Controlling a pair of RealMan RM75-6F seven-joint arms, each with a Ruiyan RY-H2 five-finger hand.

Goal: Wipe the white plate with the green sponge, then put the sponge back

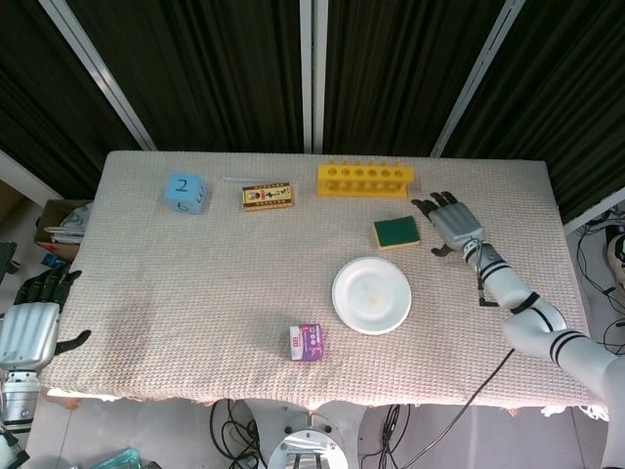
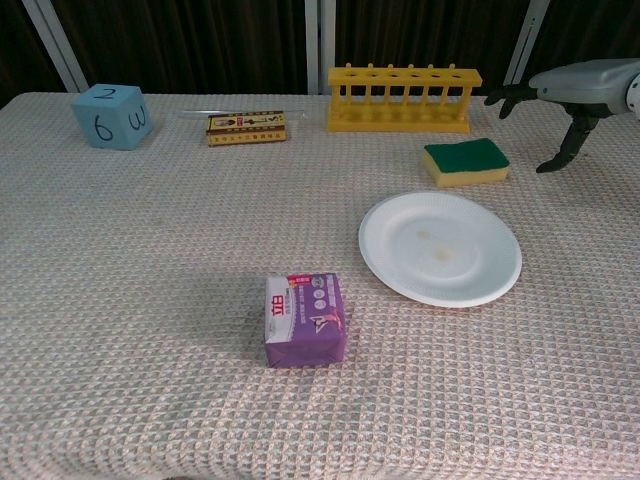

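Right hand (image 1: 451, 223) hovers fingers spread, just right of the sponge (image 1: 395, 233); bare cloth between them, nothing blocking. Rack (image 1: 363, 180) stands ahead-left of the hand, just beyond the sponge, limiting approach from that side. Plate (image 1: 371, 294) lies nearer the robot, left of the hand, with bare cloth around it. Purple pack (image 1: 307, 342), box (image 1: 268, 196) and cube (image 1: 185, 192) sit well off to its left.
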